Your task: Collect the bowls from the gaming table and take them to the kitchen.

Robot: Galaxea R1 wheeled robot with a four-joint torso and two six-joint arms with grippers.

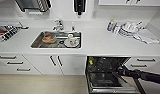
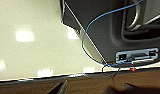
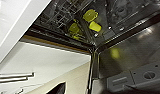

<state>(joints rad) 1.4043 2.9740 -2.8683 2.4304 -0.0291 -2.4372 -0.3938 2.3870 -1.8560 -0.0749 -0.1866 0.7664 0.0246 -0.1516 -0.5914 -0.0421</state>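
Setting: a white kitchen seen from above, with a long white counter (image 1: 101, 42) running across the head view and white cabinets with bar handles (image 1: 53, 63) below it.
Sink: a rectangular steel sink (image 1: 36, 43) is set into the counter, with a tap (image 1: 58, 25) behind it. Inside lie an orange-brown dish (image 1: 48, 38) and a white plate with a cup (image 1: 71, 41).
Counter items: a stack of white dishes and a cloth (image 1: 136, 31) sit toward the right end, and a white dish rack with a red thing in it sits at the left end.
Dishwasher: an open dishwasher (image 1: 106, 65) stands under the counter to the right of the sink, its door folded down toward the floor and its dark inside exposed.
Bowls: in the right wrist view, bright yellow-green plastic pieces (image 3: 90, 15) rest in the wire rack (image 3: 63, 12) deep inside the dishwasher. A small yellow-green spot (image 1: 91, 62) shows at the left inner edge of the machine in the head view. I cannot tell how many bowls there are.
Right arm: a black jointed arm (image 1: 143, 75) comes in from the right edge and stretches level toward the open dishwasher, above the lowered door (image 3: 136, 52).
Right claw: I cannot tell whether it is open or closed, or whether it holds anything.
Left wrist view: pale floor (image 2: 28, 37), a dark robot body with a blue cable (image 2: 96, 22), and a brown strip along the floor edge.
Left claw: its state cannot be told.
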